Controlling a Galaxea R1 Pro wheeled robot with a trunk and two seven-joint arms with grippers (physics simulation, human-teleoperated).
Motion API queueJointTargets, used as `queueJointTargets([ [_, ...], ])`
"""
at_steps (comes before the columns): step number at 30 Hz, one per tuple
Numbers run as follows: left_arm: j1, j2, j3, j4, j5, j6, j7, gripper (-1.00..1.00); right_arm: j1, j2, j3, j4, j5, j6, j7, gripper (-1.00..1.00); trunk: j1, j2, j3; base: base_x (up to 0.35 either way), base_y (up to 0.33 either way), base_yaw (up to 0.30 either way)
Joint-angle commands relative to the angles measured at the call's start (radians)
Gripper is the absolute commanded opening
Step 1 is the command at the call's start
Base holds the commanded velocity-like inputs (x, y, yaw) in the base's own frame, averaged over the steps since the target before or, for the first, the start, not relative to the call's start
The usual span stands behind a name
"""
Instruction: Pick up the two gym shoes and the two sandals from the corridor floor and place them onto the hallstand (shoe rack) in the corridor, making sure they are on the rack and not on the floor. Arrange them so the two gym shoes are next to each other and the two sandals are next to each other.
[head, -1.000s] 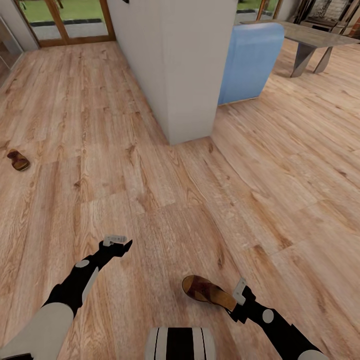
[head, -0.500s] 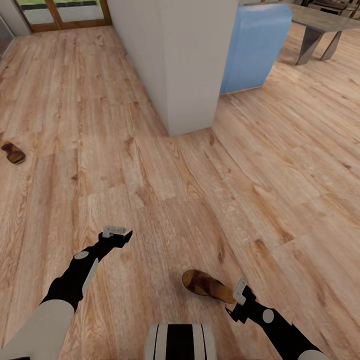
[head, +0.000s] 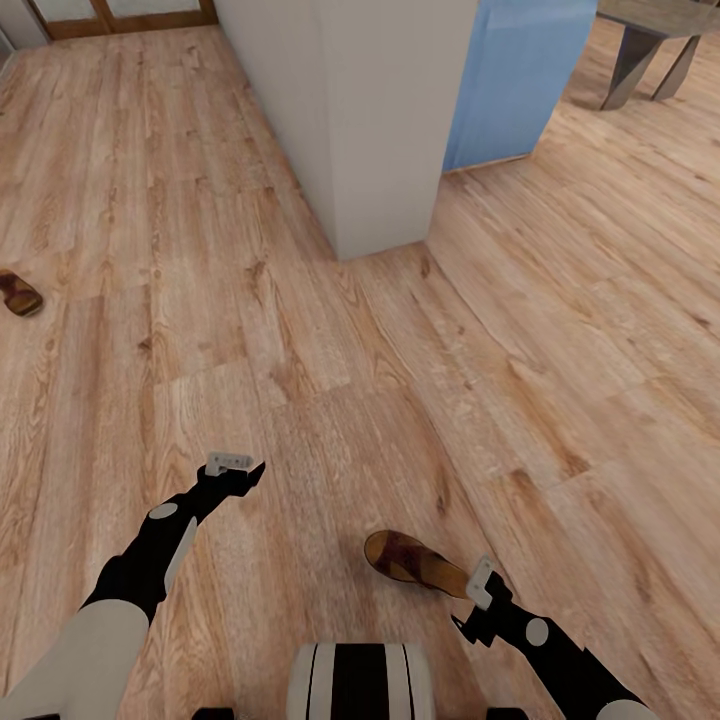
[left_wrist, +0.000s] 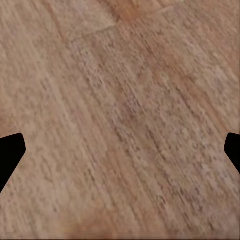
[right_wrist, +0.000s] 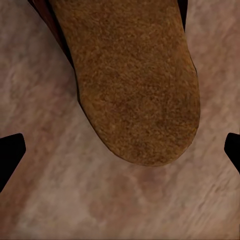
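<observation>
One sandal (head: 18, 294) lies on the wooden floor (head: 250, 340) at the far left, cut off by the picture's edge. The left gripper (head: 236, 468) hangs above bare planks, fingers spread and holding nothing. The second sandal (head: 415, 562) lies near the bottom, its heel just beside the right gripper (head: 478, 590); the right wrist view shows the tan footbed (right_wrist: 132, 80) ahead of spread, unclosed fingers. Since a second ago the whole view has tilted down, so the door frame is nearly gone. Behind stand a white wall block (head: 350, 110), a blue chair (head: 510, 80) and a table leg (head: 640, 60).
</observation>
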Motion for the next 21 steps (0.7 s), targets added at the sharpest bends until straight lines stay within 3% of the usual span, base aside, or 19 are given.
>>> queueJointTargets([
  [1,0.0,-0.001,0.005,-0.002,-0.008,0.005,-0.008,1.0,0.0,-0.001,0.001,-0.001,0.011,-0.004,0.0,1.0,0.0,0.0,-0.001,0.0,0.0,0.0],
  [21,0.0,0.0,0.005,0.007,-0.009,0.004,-0.008,1.0,0.0,-0.001,0.001,-0.001,0.01,-0.007,-0.008,1.0,0.001,-0.001,-0.014,0.0,0.0,0.0],
])
